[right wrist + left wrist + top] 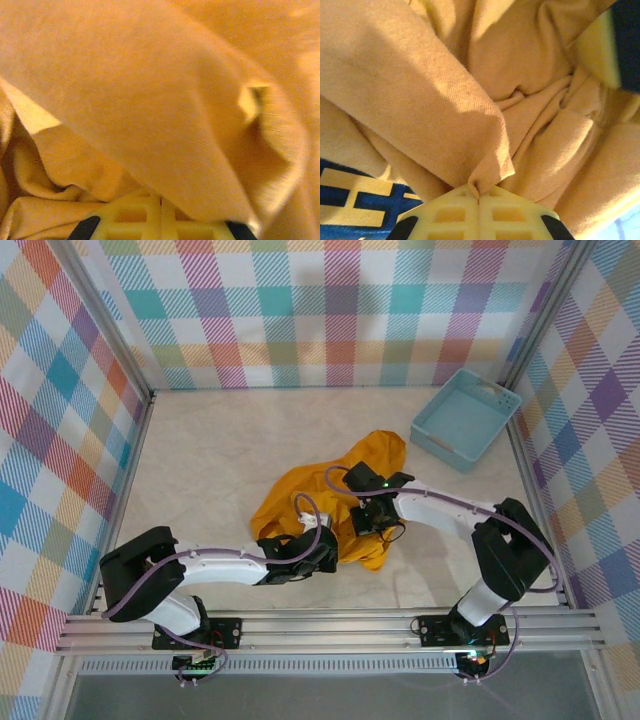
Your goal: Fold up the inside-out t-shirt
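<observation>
1. Near the middle of the table [200, 455], the shirt [300, 490] lies in a crumpled orange heap, with one lobe reaching toward 1 o'clock. No flat panel or straight edge can be made out in it.
2. At about 2 o'clock from the heap, well apart from it, a light blue basket [465, 418] sits by the far right corner.
3. The left claw [318, 545] comes in low at the heap's 6 o'clock edge. Its wrist camera shows the left claw [479, 196] with both fingers pressed together and a small fold of the shirt [420, 100] pinched between the tips.
4. At 8 o'clock in that same close view, a patch of dark blue print [340, 200] peeks out from under the plain cloth.
5. The right claw [372, 516] sits on the heap at about 4 o'clock from its middle. Up close, the right claw [161, 212] has its fingers shut too, and the shirt [125, 90] drapes over the tips, so it looks to be gripping cloth.
6. My reading is that the task is at an early stage. Both claws have a hold, but nothing is spread out yet, and no fold has been made.
7. What is left seems to be nearly everything: pulling the shirt open, laying it flat, and then folding it.
</observation>
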Controlling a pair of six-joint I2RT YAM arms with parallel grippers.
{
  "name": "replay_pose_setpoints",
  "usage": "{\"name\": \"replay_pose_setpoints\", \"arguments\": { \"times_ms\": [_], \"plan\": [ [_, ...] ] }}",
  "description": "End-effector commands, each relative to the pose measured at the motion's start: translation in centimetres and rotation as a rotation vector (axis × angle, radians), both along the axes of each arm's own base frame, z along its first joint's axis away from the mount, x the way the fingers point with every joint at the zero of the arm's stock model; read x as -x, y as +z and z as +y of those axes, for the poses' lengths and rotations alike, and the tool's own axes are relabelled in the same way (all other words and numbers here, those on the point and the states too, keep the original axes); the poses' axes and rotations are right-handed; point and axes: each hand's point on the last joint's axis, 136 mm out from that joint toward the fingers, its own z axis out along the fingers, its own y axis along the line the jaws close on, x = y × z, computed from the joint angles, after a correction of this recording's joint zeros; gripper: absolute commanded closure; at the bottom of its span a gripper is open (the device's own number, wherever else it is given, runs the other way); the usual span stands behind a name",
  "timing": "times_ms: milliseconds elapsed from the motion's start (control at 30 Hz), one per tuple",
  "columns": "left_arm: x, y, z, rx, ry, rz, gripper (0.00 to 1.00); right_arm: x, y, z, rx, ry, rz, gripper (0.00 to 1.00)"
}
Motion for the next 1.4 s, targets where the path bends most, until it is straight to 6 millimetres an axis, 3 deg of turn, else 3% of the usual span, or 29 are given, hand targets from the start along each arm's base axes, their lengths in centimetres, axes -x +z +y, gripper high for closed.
{"name": "replay_pose_setpoints", "arguments": {
  "times_ms": [0,133,300,400,467,633,833,900,1100,1267,1367],
  "plan": [
    [1.5,-2.1,1.7,-0.074,-0.01,0.058,0.93,-0.3,2.7,-1.1,-0.035,-0.03,-0.111,1.0],
    [1.6,-2.3,2.0,-0.082,-0.015,0.056,0.87,0.7,3.4,0.3,-0.153,0.024,-0.112,1.0],
    [1.7,-2.7,1.4,-0.084,-0.036,0.068,0.85,0.5,4.6,1.3,-0.212,0.029,-0.121,1.0],
    [1.7,-2.7,1.5,-0.091,-0.032,0.069,0.83,0.3,6.2,2.3,-0.282,0.051,-0.153,1.0],
    [1.5,-2.0,1.9,-0.093,-0.021,0.049,0.74,0.7,7.8,3.3,-0.365,0.089,-0.178,1.0],
    [0.5,2.5,3.1,-0.032,0.012,-0.069,0.51,2.3,12.0,4.4,-0.553,0.168,-0.253,1.0],
    [-1.3,8.7,2.7,0.074,0.02,-0.191,0.33,3.9,11.0,3.4,-0.59,0.196,-0.28,1.0],
    [-2.2,8.6,2.4,0.055,0.025,-0.173,0.33,3.9,10.6,2.6,-0.57,0.169,-0.298,1.0],
    [-3.3,5.2,-0.2,-0.099,-0.039,-0.073,0.41,3.6,7.7,0.1,-0.454,0.08,-0.297,1.0],
    [-3.6,2.0,-0.2,-0.222,-0.022,-0.003,0.46,3.4,4.9,-1.9,-0.348,-0.015,-0.268,1.0],
    [-3.5,0.6,-0.2,-0.25,-0.017,0.026,0.53,3.1,4.5,-2.3,-0.325,-0.032,-0.278,1.0]
  ]
}}
